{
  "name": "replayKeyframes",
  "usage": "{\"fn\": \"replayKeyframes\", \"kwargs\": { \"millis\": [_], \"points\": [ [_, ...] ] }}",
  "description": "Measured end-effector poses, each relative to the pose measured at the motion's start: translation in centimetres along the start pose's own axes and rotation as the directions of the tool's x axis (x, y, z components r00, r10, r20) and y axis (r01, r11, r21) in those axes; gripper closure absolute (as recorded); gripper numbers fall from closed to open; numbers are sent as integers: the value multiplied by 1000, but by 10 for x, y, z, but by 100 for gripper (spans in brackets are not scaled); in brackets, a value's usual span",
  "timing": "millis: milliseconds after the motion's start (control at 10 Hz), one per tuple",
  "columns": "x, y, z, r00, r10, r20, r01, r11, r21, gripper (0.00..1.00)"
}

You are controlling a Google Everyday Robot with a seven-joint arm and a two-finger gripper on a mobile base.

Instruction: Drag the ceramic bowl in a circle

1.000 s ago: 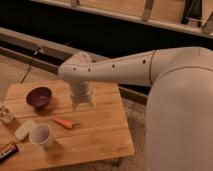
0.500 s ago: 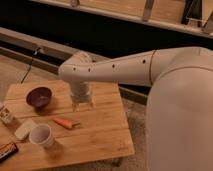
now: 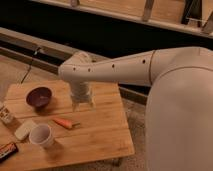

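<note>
The ceramic bowl [image 3: 39, 97] is a small, round, dark purple-maroon glossy bowl, upright on the far left part of the wooden table [image 3: 100, 127]. My gripper [image 3: 82, 105] hangs from the white arm over the middle of the table, to the right of the bowl and a clear gap away from it. It holds nothing that I can see. It points down at the table top.
A white cup [image 3: 41, 135] stands at the front left. An orange carrot-like item [image 3: 64, 123] lies between cup and gripper. A pale flat object [image 3: 25, 129], a small packet [image 3: 5, 114] and a dark snack bar [image 3: 7, 150] sit along the left edge.
</note>
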State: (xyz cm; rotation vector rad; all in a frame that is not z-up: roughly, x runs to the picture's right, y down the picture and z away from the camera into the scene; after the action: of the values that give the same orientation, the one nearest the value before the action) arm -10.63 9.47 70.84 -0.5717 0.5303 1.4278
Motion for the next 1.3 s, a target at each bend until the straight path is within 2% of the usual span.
{"fn": "replayKeyframes", "kwargs": {
  "millis": [100,300,500,700,800,1000,1300],
  "points": [
    [-7,9,2,1000,-17,3,17,1000,13,35],
    [-39,52,10,995,-102,12,101,994,38,35],
    [-72,108,14,980,-200,14,200,979,33,35],
    [-96,140,15,967,-252,23,252,968,21,35],
    [-117,167,16,957,-289,32,289,957,1,35],
    [-140,196,21,946,-320,43,322,946,-39,35],
    [-158,221,39,931,-362,44,364,928,-78,35]
  ]
}}
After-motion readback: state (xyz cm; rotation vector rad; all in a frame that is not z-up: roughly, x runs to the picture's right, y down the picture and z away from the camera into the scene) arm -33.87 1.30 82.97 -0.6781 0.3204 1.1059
